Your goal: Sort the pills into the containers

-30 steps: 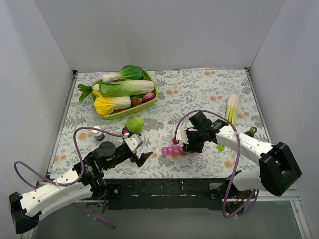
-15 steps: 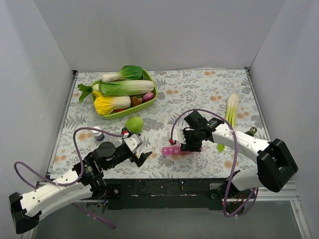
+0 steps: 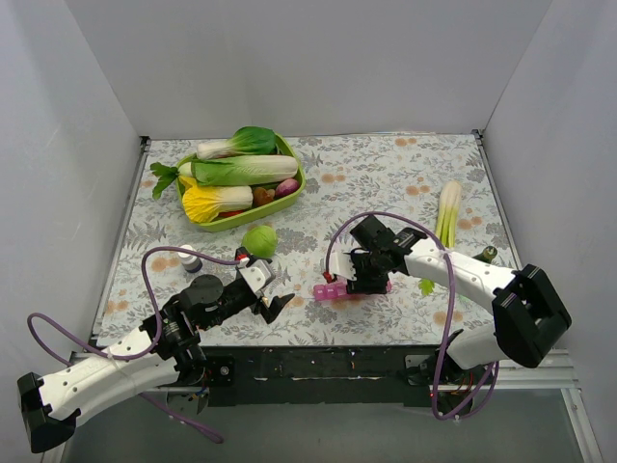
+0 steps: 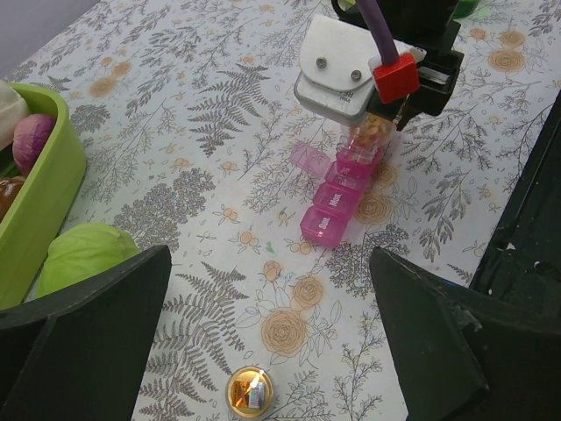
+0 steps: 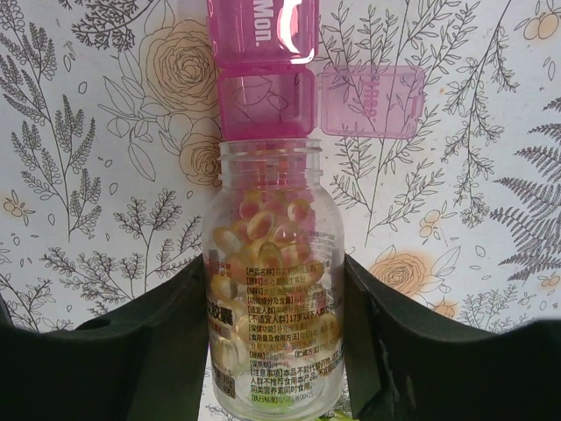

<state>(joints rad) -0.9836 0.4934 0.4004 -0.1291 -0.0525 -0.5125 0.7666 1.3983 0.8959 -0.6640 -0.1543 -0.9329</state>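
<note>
Right wrist view: the right gripper point(image 5: 273, 294) is closed partway on a clear bottle point(image 5: 272, 351), one finger on each side of its labelled body. The pills point(image 5: 263, 232) are amber capsules inside the bottle, heaped toward its uncapped mouth. The mouth sits at the edge of an open cell of the pink pill-box strip point(image 5: 263, 96), next to the cell marked "Mon."; contact cannot be confirmed. That cell's lid point(image 5: 372, 101) is flipped out flat to one side. The strip lies on the floral surface point(image 3: 386, 174) near its front edge. The left gripper point(image 3: 272, 297) is fully open, holds nothing, and hangs well apart from the strip. A green bowl point(image 4: 53, 202) of vegetables stands at the far left.
</note>
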